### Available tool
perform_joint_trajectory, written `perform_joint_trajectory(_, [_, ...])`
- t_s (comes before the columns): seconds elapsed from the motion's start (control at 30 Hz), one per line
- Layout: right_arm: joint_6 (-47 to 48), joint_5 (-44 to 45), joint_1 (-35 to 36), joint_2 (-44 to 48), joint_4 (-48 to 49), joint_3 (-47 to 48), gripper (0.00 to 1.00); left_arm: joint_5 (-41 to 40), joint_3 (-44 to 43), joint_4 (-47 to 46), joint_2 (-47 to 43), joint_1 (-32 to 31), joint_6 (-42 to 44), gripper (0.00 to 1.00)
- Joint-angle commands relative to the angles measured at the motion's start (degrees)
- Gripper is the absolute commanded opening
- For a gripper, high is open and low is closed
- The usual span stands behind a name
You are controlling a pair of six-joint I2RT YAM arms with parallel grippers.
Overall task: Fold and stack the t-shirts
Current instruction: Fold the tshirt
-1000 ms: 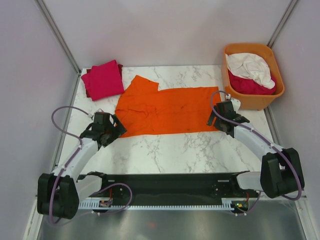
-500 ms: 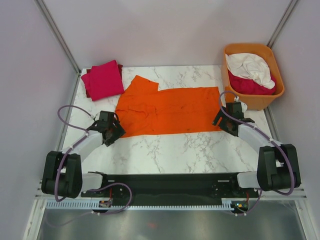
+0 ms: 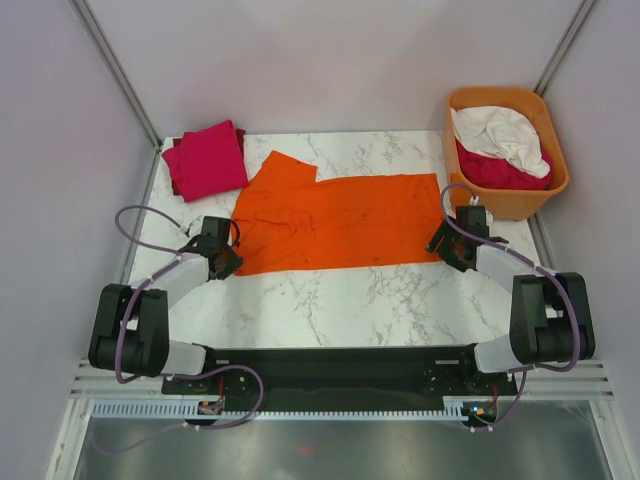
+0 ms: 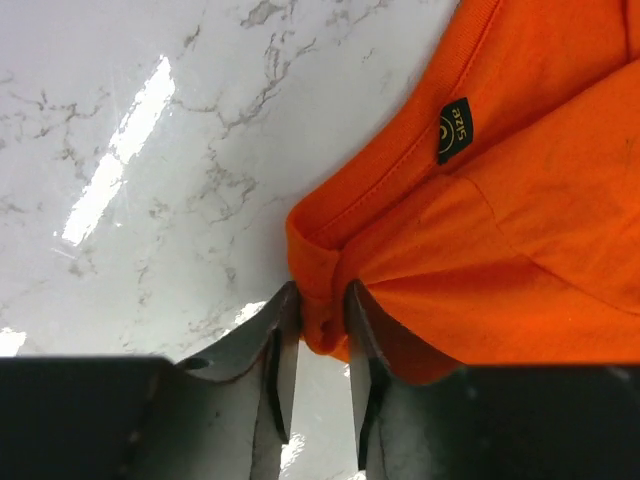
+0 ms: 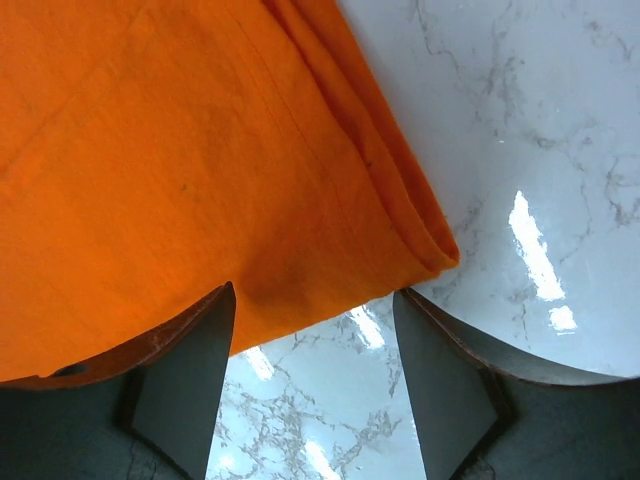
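Note:
The bright orange t-shirt (image 3: 330, 220) lies spread flat in the middle of the marble table. My left gripper (image 3: 228, 258) is at its near-left corner; in the left wrist view the fingers (image 4: 285, 330) are shut on a bunched fold of orange cloth (image 4: 500, 200) next to a black size tag (image 4: 454, 130). My right gripper (image 3: 445, 245) sits at the near-right corner. Its jaws stand open in the right wrist view (image 5: 315, 290), straddling the hemmed corner of the orange shirt (image 5: 180, 150) without pinching it.
A folded magenta-pink t-shirt (image 3: 208, 158) lies at the back left, with a darker red edge (image 3: 172, 172) under it. The rigid orange tub (image 3: 505, 207) at the back right holds a white shirt (image 3: 500, 130) over a crimson one (image 3: 500, 172). Grey walls surround the table.
My left gripper has closed on the shirt's near-left corner. The right gripper slid right to the near-right corner and its jaws narrowed a little. The shirt has stayed flat.

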State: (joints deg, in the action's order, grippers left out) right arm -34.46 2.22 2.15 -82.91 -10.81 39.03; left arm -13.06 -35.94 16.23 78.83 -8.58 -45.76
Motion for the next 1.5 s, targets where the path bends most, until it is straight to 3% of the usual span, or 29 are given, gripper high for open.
perform_joint_trajectory(0.0, [-1.66,-1.51,-1.62,-1.2,1.84,-0.97,0.71,-1.88,-0.62,-0.85,2.38,0.05,-1.79,0.26])
perform_joint_trajectory(0.17, [-3.07,-0.29,-4.43,-0.67,1.23,-1.93,0.68,-1.79,-1.32,-0.85,2.74,0.14,-1.53,0.03])
perform_joint_trajectory(0.43, [-3.69,2.71,-5.32,3.02,0.61,-5.01,0.67,-0.83,-1.5,-0.85,3.44,0.23,-1.26,0.02])
perform_joint_trajectory(0.53, [-3.34,0.69,-5.32,1.36,1.58,-5.19,0.55,-0.56,-1.67,-0.85,3.96,0.23,-1.0,0.02])
perform_joint_trajectory(0.57, [-3.42,0.42,-5.32,1.09,1.67,-5.27,0.44,-0.48,-1.67,-0.85,3.88,0.23,-1.0,0.02])
perform_joint_trajectory(0.67, [-3.25,0.94,-5.32,1.26,2.19,-6.24,0.24,-0.47,-1.5,-0.76,3.62,0.23,-1.09,0.02])
perform_joint_trajectory(0.8, [-2.37,2.52,-5.4,1.35,2.19,-6.07,0.17,-0.48,-1.41,-0.85,3.53,0.23,-1.09,0.02])
perform_joint_trajectory(0.83, [-2.28,2.44,-5.49,1.26,2.19,-5.98,0.12,-0.48,-1.32,-0.85,3.35,0.23,-1.0,0.02])
perform_joint_trajectory(0.87, [-2.02,2.0,-5.67,1.26,2.37,-5.89,0.0,-0.39,-1.32,-0.85,3.26,0.23,-1.0,0.02])
perform_joint_trajectory(1.07, [-1.93,-0.54,-6.19,3.27,3.08,-6.24,0.0,0.31,0.17,-0.32,-0.15,0.23,-1.44,0.02])
perform_joint_trajectory(1.47, [-5.53,-2.04,-6.55,20.94,-10.79,-8.0,0.0,8.4,7.28,9.85,-18.7,0.23,-9.08,0.02])
